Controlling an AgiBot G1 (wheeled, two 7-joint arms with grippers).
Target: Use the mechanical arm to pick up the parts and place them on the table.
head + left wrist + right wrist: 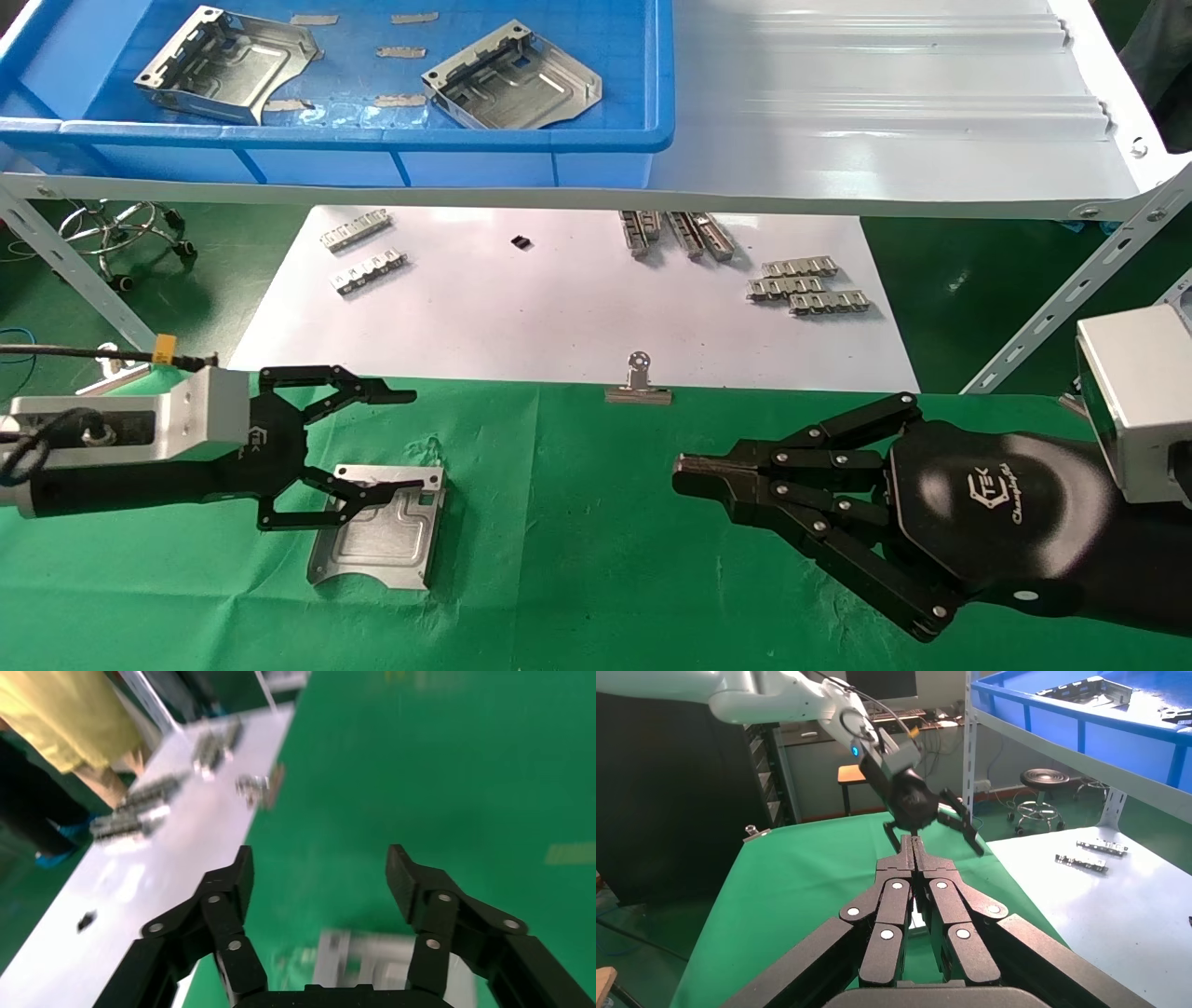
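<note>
Where black, right gripper [684, 471]: "TEK".

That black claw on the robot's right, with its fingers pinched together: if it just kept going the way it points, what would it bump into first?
Probably nothing soon. The right gripper, shut and empty, points across the bare green table toward the left gripper, which is open over a silver part. That gripper looks first in line, though depth is unclear.
</note>
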